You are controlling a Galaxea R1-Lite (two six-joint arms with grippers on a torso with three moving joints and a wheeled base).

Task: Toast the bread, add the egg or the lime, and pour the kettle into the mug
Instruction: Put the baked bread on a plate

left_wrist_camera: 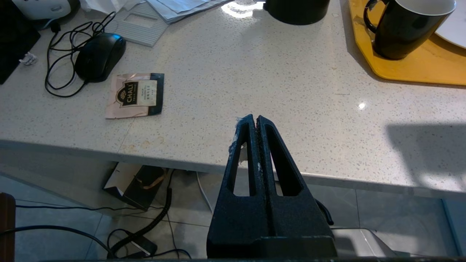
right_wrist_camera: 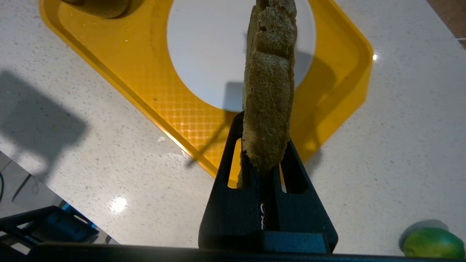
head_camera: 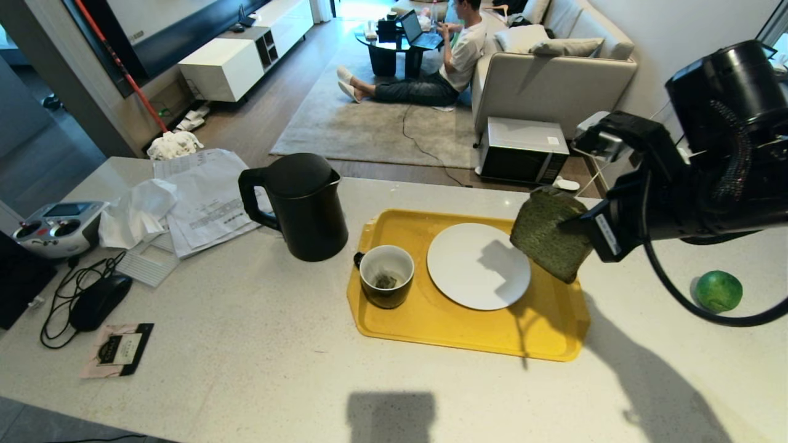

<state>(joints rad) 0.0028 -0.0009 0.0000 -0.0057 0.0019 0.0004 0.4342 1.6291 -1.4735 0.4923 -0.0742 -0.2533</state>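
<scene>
My right gripper (head_camera: 575, 226) is shut on the green bread (head_camera: 546, 234) and holds it on edge in the air over the right end of the yellow tray (head_camera: 443, 332). Seen from the right wrist, the bread (right_wrist_camera: 269, 72) stands up between the fingers of the right gripper (right_wrist_camera: 264, 129), above the white plate (right_wrist_camera: 207, 54). On the tray are the bare plate (head_camera: 477, 264) and the mug (head_camera: 386, 275) with a tea bag inside. The black kettle (head_camera: 301, 206) stands left of the tray. The lime (head_camera: 718, 290) lies on the counter to the right. No egg is in view. My left gripper (left_wrist_camera: 254, 118) is shut and empty at the counter's front edge.
Papers (head_camera: 206, 197), a crumpled tissue (head_camera: 135, 212), a remote controller (head_camera: 58, 227), a mouse with its cable (head_camera: 98, 301) and a tea sachet (head_camera: 117, 349) crowd the counter's left side. Beyond the counter a microwave (head_camera: 522, 151) sits on the floor and a person (head_camera: 443, 61) sits on the rug.
</scene>
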